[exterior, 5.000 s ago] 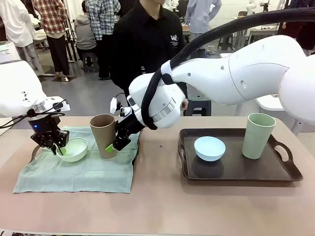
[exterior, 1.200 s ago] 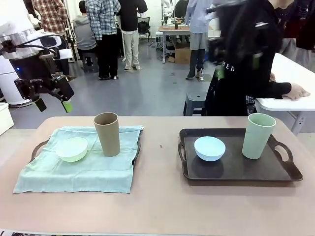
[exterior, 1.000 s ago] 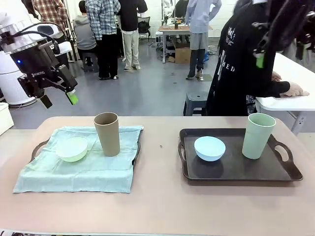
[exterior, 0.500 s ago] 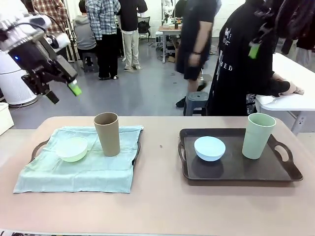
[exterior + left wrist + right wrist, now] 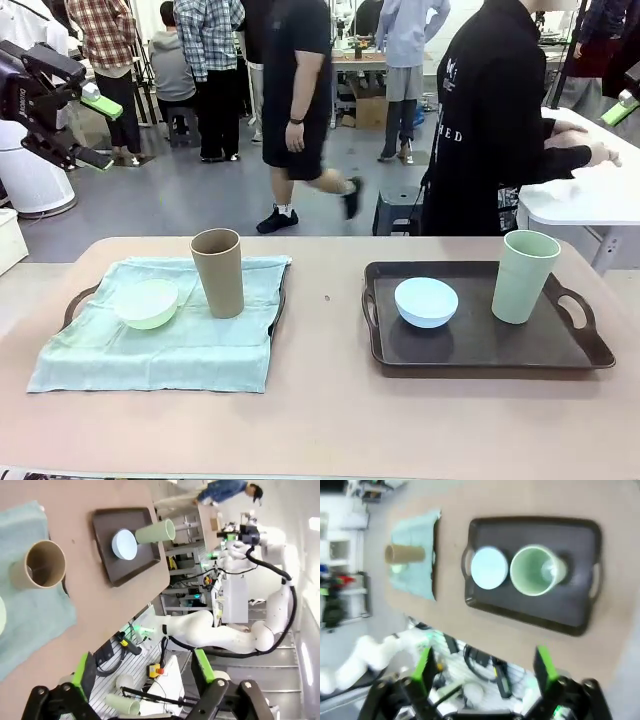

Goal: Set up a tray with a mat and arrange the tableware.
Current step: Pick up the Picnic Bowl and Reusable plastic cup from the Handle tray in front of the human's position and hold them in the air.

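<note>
- A tan tabletop holds two dark trays side by side, well apart.
- The left tray is covered by a pale green cloth mat.
- On the mat, a pale green bowl sits just beside an upright tan-brown cup.
- The right tray is bare of cloth and holds a light blue bowl at its left and an upright pale green cup at its right.
- The left gripper hangs high at the upper left, well above the table, green-padded fingers spread and holding nothing.
- A person in black stands beyond the table, reaching towards a white table on the right.
</note>
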### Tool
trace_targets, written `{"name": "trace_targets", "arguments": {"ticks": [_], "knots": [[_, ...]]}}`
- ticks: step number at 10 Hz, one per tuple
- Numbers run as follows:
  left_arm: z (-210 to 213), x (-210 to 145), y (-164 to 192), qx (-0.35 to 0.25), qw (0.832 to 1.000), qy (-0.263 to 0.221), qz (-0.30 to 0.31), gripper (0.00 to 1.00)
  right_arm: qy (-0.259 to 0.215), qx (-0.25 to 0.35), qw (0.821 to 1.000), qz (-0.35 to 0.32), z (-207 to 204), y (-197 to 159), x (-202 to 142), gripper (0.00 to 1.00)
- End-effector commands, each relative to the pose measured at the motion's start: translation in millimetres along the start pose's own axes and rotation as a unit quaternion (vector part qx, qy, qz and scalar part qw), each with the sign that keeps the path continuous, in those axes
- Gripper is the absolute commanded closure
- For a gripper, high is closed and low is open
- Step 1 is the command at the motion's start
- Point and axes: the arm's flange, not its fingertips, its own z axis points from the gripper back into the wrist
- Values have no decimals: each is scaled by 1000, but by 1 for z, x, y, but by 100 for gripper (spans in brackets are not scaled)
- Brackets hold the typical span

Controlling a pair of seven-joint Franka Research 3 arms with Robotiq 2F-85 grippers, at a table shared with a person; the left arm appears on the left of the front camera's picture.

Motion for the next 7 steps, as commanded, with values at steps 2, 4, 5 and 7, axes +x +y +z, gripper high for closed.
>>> {"name": "trace_targets", "arguments": {"ticks": [2, 4, 5, 7], "knots": [[0, 0, 0, 0, 1000, 0, 0, 0, 0, 0, 1000, 0, 0, 0, 0, 0], [30, 1, 22, -202, 976, -2, 80, 0, 32, 190, 975, -114, 9, -37, 0, 0], [39, -1, 39, -247, 964, -12, 98, 0, 22, 242, 955, -171, 11, -70, -5, 0], [37, -5, 71, -291, 948, -9, 129, 0, -15, 340, 911, -231, 11, -122, -25, 0]]}}
